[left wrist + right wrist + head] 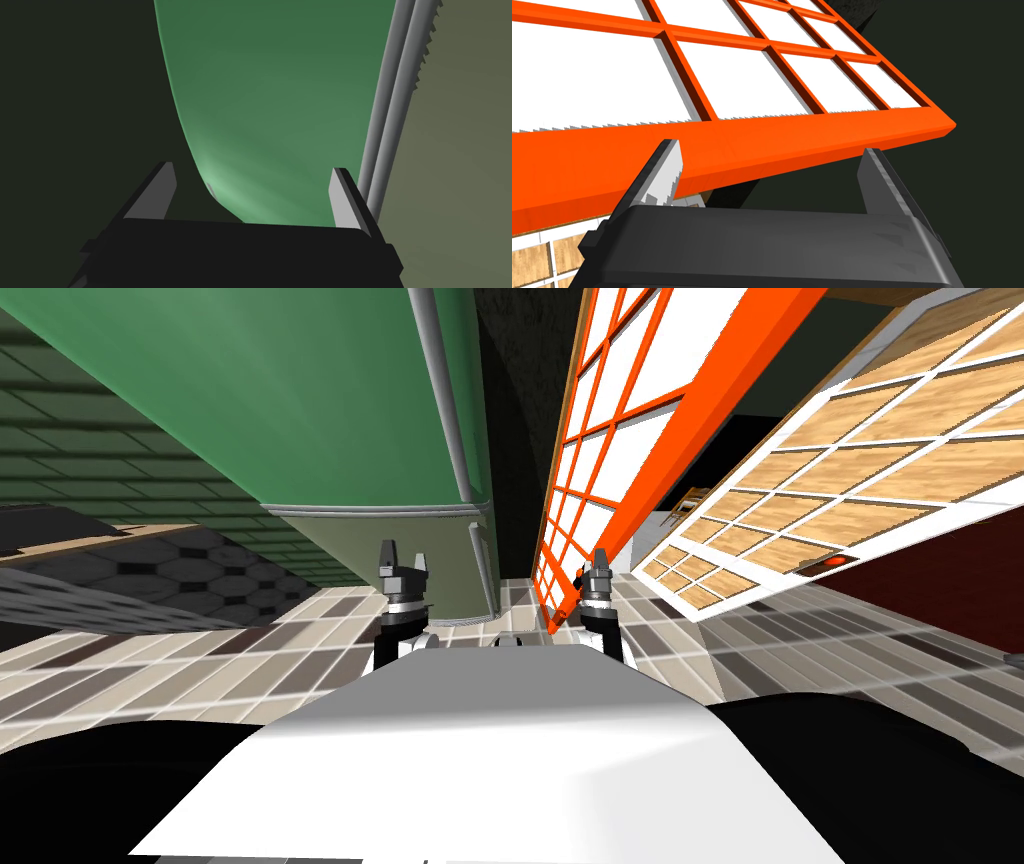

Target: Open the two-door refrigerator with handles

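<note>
The refrigerator's bright green upper door (300, 388) carries a long grey handle (445, 398) along its right edge. A duller green lower door (400, 538) sits below it, with a short handle (481, 556). My left gripper (403, 568) hovers in front of the lower door, open. In the left wrist view the left gripper (254, 167) holds nothing. The green door (280, 100) lies beyond it, and the grey trim between the two doors runs just outside one fingertip. My right gripper (598, 568) is open beside an orange-framed glazed door.
The orange-framed door (600, 468) with white panes stands close on the right of the refrigerator, a dark gap between them. Its orange upright side edge crosses right behind my right gripper (768, 146). A white lattice with wood panels (850, 458) lies further right. The floor (200, 648) is tiled.
</note>
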You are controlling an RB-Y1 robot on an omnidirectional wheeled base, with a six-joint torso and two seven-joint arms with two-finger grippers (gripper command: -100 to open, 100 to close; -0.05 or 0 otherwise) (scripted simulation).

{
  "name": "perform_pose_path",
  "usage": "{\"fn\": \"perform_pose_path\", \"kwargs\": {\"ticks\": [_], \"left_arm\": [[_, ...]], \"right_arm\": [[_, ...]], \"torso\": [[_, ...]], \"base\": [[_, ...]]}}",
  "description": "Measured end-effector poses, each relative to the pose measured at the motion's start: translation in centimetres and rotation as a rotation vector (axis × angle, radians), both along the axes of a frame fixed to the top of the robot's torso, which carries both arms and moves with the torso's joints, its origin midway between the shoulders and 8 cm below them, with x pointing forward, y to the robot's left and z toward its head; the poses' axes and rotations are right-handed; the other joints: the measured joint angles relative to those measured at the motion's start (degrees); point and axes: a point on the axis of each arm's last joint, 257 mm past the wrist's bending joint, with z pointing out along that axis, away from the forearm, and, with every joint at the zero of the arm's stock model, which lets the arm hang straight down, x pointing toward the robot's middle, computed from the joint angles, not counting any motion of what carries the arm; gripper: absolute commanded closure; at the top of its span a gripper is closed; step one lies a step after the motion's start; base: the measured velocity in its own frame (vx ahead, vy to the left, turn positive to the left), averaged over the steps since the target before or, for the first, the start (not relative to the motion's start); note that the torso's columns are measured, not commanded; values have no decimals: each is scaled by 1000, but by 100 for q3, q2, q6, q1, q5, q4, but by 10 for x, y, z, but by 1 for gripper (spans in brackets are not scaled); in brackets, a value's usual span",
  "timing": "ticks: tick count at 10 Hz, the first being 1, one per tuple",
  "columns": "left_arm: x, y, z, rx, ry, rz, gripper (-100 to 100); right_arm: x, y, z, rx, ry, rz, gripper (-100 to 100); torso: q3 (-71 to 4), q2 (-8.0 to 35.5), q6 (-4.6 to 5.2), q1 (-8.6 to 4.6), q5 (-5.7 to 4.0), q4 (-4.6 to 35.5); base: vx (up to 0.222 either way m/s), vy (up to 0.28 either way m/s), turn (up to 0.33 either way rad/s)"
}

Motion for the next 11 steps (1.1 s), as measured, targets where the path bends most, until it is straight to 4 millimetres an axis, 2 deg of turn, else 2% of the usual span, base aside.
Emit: {"fn": "perform_pose_path", "kwargs": {"ticks": [11], "left_arm": [[33, -22, -11, 180, 176, -53, -100]], "right_arm": [[0, 0, 0, 0, 0, 0, 0]], "torso": [[-6, 6, 0, -1, 0, 7]], "base": [[24, -3, -47]]}}
